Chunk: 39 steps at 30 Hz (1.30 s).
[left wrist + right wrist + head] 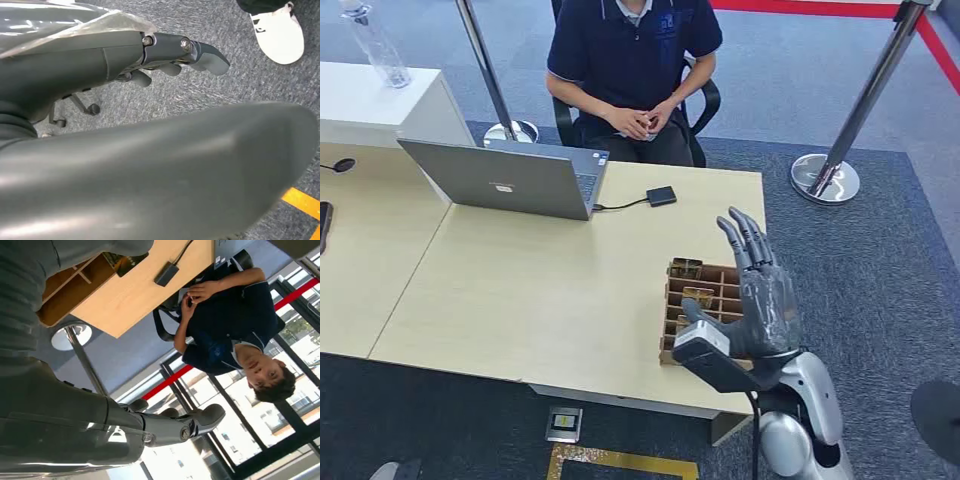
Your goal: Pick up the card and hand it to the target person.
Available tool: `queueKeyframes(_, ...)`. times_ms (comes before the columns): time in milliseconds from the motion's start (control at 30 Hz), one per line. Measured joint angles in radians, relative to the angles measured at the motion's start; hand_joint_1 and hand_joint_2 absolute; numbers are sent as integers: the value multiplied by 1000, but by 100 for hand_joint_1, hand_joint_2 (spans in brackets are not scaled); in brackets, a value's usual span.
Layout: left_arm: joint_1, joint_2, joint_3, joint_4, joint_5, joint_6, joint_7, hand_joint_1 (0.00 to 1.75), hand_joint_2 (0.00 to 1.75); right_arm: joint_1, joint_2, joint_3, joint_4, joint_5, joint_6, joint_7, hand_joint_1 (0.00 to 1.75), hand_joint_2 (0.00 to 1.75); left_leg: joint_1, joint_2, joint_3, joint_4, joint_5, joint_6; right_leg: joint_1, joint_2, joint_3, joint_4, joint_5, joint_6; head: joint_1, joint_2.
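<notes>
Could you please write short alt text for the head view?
The robot's right hand hovers open over a wooden divided card box on a light desk; a seated person faces it behind a laptop.

The right hand [761, 305] is up over the near right corner of the bench [546, 290], raised on its silver forearm from below. Palm faces left, dark fingers [744, 238] stretched straight and slightly fanned, pointing away toward the far side of the bench; the thick thumb juts out toward the bench's middle. Nothing in its grasp. In the right wrist view the fingers [196, 421] reach out long and apart. The left hand [162, 55] hangs low, fingers [205, 55] extended, gripping nothing.
</notes>
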Motion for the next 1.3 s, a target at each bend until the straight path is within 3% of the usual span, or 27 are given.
queueKeyframes(333, -1, 1, 2, 0, -19, -2, -1, 0, 0, 3, -8, 147, 82, 238, -16, 175, 0, 175, 0, 0, 0, 0, 0, 0, 0, 0, 0, 0, 0, 0, 0, 0)
queueKeyframes(533, -1, 1, 11, 0, -26, 1, 5, 0, 0, 18, 10, 167, 184, 370, -14, 297, 0, 175, 0, 0, 0, 0, 0, 0, 0, 0, 0, 0, 0, 0, 0, 0)
queueKeyframes(633, -1, 1, 16, 0, -27, 3, 6, 0, 0, 20, 25, 164, 238, 410, -16, 329, 21, 175, 0, 0, 0, 0, 0, 0, 0, 0, 0, 0, 0, 0, 0, 0)
queueKeyframes(767, -1, 0, 17, 0, -29, 8, 6, 0, 0, 20, 43, 153, 295, 422, -31, 353, 131, 175, 0, 0, 0, 0, 0, 0, 0, 0, 0, 0, 0, 0, 0, 0)
queueKeyframes(800, -1, 0, 17, 0, -30, 8, 6, 0, 0, 20, 47, 147, 303, 423, -37, 358, 136, 175, 0, 0, 0, 0, 0, 0, 0, 0, 0, 0, 0, 0, 0, 0)
queueKeyframes(1000, -1, 0, 17, 1, -39, 9, 7, 0, 0, 27, 63, 120, 325, 425, -56, 373, 120, 175, 0, 0, 0, 0, 0, 0, 0, 0, 0, 0, 0, 0, 0, 0)
queueKeyframes(1133, -1, 0, 17, 1, -43, 9, 14, 0, 0, 38, 70, 102, 324, 430, -61, 378, 73, 175, 0, 0, 0, 0, 0, 0, 0, 0, -1, 0, 0, 0, 0, 0)
queueKeyframes(1300, -1, 0, 17, 2, -46, 9, 15, 0, 0, 53, 76, 88, 310, 441, -60, 381, 67, 175, 0, 0, 0, 0, 0, 0, 0, 0, -1, 0, 0, 0, 0, 0)
